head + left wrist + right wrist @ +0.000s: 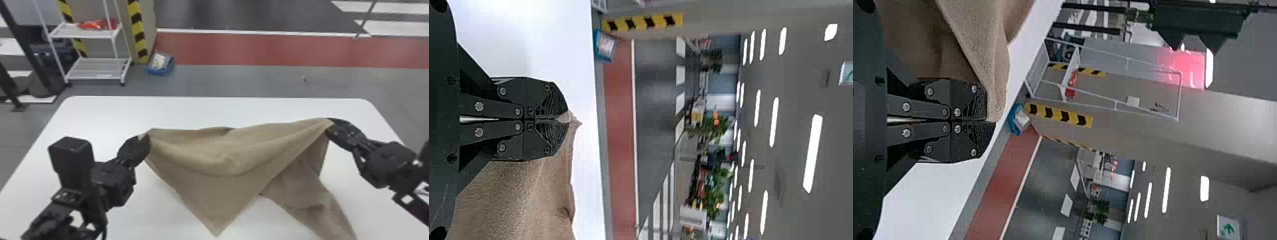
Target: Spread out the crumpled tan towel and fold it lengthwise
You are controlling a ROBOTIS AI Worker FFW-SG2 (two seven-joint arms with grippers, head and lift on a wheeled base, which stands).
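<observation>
The tan towel [207, 159] hangs between my two grippers above the white table, its upper edge sagging a little, one corner pointing down at the middle and another part draping toward the lower right. My left gripper [145, 140] is shut on its left upper corner; in the left wrist view a small tip of towel [529, 195] pokes out past the left gripper [561, 119]. At the towel's other upper corner, my right gripper [330, 126] is shut, and in the right wrist view the cloth [995, 65] runs from the right gripper [988, 121].
The white table [223, 110] lies under the towel, its far edge beyond both grippers. Past it on the floor stand a white wire shelf [95, 68] and a blue bin [160, 65], near a post with yellow and black stripes.
</observation>
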